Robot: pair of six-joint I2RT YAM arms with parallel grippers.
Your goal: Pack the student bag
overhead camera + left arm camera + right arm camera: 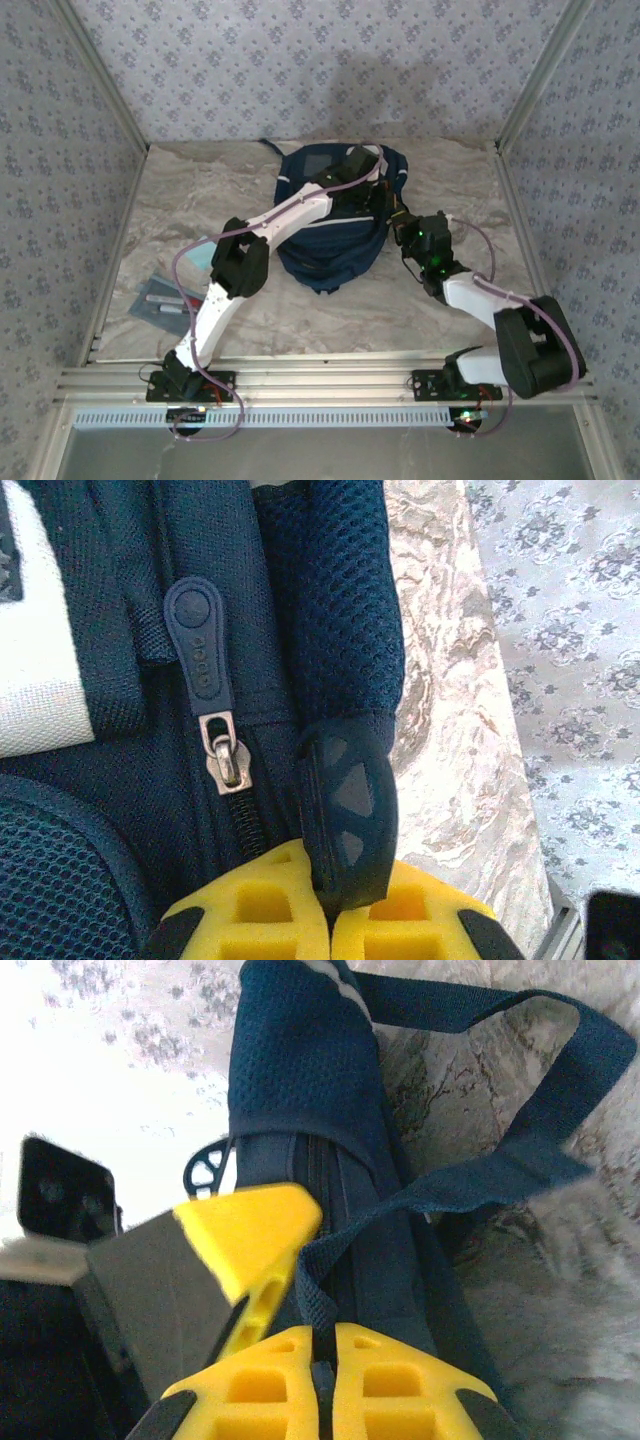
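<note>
Marbled table (330,322), student bag (330,262) lying mid-back, perhaps a small book (160,298) at left

Top view: illumination is even, diffuse and moderately bright. 1 soft shadow falls on the rear wall (400,85); shadows on the worktop (450,300) around the student bag (330,260) are faint. Definition is slightly soft.

Left wrist view: focus is sharp on the zip pull (200,640); the white patch (35,650) is overexposed.

Right wrist view: the wall at upper left is blown out to glare, and at lower right the worktop is blurred.
</note>
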